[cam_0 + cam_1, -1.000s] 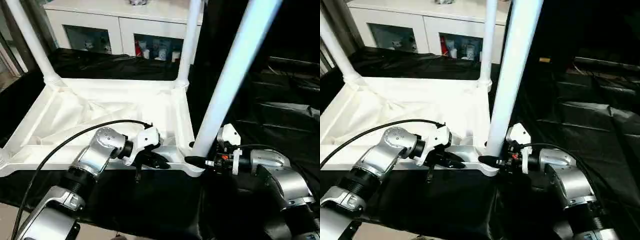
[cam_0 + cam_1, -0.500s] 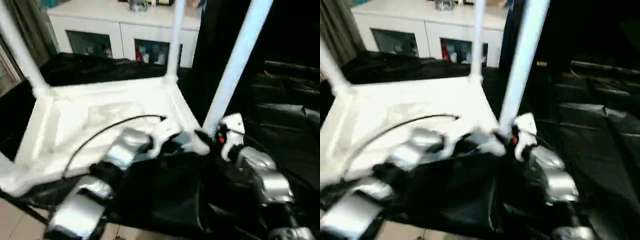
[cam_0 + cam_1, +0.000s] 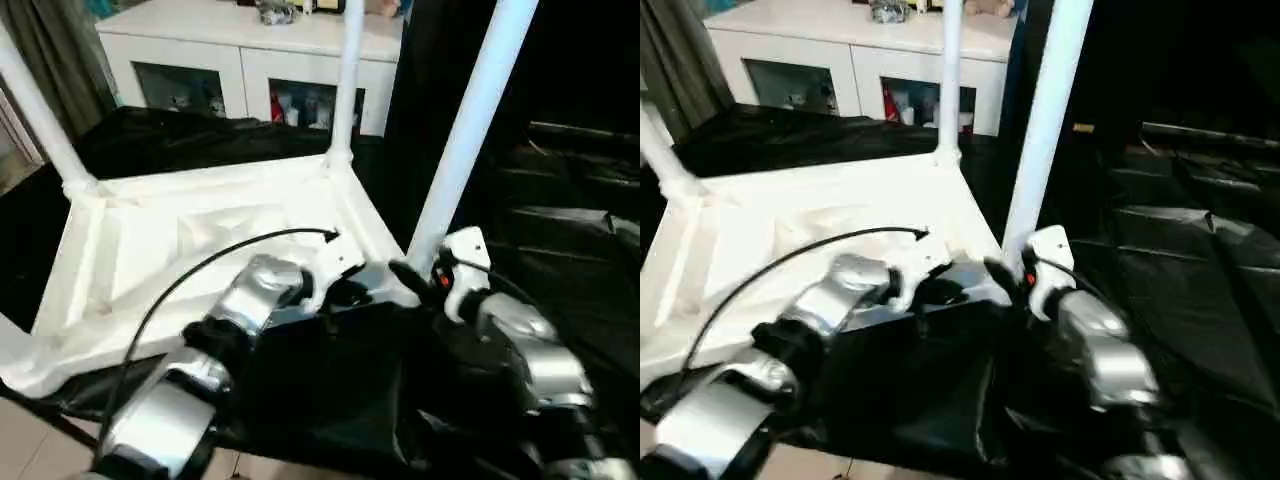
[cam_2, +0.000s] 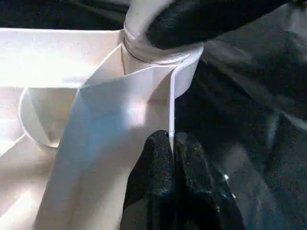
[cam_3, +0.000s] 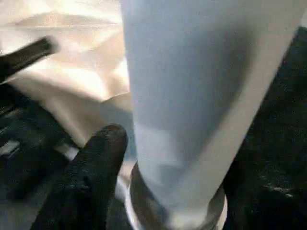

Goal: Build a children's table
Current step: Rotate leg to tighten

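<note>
Jaws of left gripper (image 4: 171, 158) pinched narrow on thin edge wall of table top (image 3: 150, 260), just beside near-right corner socket (image 4: 160, 60). Jaws of right gripper (image 3: 412, 277) at base of near-right leg (image 3: 468, 130); one black finger (image 5: 93, 163) pressed against leg where it enters socket, second finger hidden, so grip state unclear. Table top upside down on black-draped bench (image 3: 330, 400), ribbed underside up. Leg at far-right corner (image 3: 347, 75) and leg at far-left corner (image 3: 35, 105) upright in sockets. Near-right leg tilted slightly. White cabinet (image 3: 230, 60) with glass doors behind bench. Black cable (image 3: 215, 262) arching over left forearm.
</note>
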`<state>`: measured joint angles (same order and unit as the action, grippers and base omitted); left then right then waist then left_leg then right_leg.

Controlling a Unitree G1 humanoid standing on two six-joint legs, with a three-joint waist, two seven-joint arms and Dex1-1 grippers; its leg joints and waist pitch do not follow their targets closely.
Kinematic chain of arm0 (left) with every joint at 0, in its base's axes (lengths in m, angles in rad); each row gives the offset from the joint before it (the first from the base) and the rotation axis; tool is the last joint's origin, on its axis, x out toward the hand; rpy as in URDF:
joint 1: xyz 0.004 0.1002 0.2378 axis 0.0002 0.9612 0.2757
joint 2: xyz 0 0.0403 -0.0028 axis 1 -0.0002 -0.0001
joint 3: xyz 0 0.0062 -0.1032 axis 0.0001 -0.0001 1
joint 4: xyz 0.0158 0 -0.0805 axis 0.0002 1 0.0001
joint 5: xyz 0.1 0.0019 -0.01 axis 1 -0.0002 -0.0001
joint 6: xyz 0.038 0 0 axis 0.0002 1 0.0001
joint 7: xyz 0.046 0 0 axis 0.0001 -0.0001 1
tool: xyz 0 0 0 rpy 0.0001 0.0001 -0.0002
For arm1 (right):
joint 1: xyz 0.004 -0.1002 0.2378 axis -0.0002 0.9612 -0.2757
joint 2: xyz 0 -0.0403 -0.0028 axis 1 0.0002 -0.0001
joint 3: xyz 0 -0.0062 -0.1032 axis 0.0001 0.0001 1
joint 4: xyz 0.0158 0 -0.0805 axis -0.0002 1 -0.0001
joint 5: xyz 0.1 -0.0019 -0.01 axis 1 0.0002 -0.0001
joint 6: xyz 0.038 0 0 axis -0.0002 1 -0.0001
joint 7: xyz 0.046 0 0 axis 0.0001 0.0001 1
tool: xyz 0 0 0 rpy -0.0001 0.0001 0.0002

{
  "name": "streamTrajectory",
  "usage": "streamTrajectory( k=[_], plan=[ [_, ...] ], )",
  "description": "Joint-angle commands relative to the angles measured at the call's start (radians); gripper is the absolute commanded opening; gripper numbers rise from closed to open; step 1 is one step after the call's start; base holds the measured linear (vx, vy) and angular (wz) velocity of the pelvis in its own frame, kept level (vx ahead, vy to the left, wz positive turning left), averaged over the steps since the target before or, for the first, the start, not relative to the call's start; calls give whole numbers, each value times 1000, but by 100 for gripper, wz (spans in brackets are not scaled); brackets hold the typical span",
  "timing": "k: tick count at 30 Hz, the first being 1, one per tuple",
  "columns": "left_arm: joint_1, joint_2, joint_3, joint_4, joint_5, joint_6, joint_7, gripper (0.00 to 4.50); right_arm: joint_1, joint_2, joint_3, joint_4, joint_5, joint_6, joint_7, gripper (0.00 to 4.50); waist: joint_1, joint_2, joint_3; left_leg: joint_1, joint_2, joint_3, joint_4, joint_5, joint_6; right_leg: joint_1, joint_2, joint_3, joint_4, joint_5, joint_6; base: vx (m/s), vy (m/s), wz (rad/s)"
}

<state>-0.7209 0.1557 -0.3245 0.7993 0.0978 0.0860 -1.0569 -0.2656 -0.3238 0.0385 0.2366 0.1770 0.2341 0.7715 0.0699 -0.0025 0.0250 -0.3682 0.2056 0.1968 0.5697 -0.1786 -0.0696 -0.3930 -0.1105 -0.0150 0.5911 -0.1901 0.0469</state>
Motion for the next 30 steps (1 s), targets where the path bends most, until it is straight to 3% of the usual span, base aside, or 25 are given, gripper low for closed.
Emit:
streamTrajectory(
  k=[1,7,12,17,18,26,27,30],
  plan=[
    [16,-13,-25,-21,-29,-23,-63,0,12,3,106,-54,49,6,154,305,2,-15,-42,2,15,-8,-73,-300,39,30,-16,10,-79,-237,-183,0,0,0],
    [58,86,-43,-112,-66,-10,-250,0,27,-125,97,-96,106,53,350,305,7,-13,-48,0,16,-2,-57,-168,92,36,-12,7,-52,-20,-261,0,0,0],
    [81,120,-37,-147,-81,6,-311,0,26,-145,103,-99,125,58,395,292,16,-15,-46,7,21,3,-58,-186,87,31,-12,8,-51,-53,-278,0,0,0],
    [103,131,-36,-191,-89,27,-325,0,7,-121,101,-85,147,73,410,262,17,-16,-44,8,22,2,-63,-221,64,29,-16,10,-56,-124,-260,0,0,0],
    [106,131,-36,-198,-90,31,-324,0,6,-121,112,-82,142,74,417,241,17,-16,-44,7,22,2,-62,-216,60,28,-15,11,-57,-122,-255,0,0,0],
    [114,139,-39,-215,-91,45,-329,0,14,-121,119,-85,155,88,429,216,18,-18,-45,7,19,2,-60,-190,65,30,-15,10,-54,-93,-252,0,0,0],
    [115,138,-38,-215,-88,45,-323,0,17,-115,115,-80,151,83,413,214,19,-8,-45,8,19,1,-60,-190,62,30,-15,10,-53,-94,-253,0,0,0],
    [108,117,-23,-194,-68,47,-251,0,20,-85,96,-54,131,69,337,212,14,-13,-45,8,18,2,-59,-195,56,28,-12,10,-53,-80,-257,0,0,0]
  ],
)
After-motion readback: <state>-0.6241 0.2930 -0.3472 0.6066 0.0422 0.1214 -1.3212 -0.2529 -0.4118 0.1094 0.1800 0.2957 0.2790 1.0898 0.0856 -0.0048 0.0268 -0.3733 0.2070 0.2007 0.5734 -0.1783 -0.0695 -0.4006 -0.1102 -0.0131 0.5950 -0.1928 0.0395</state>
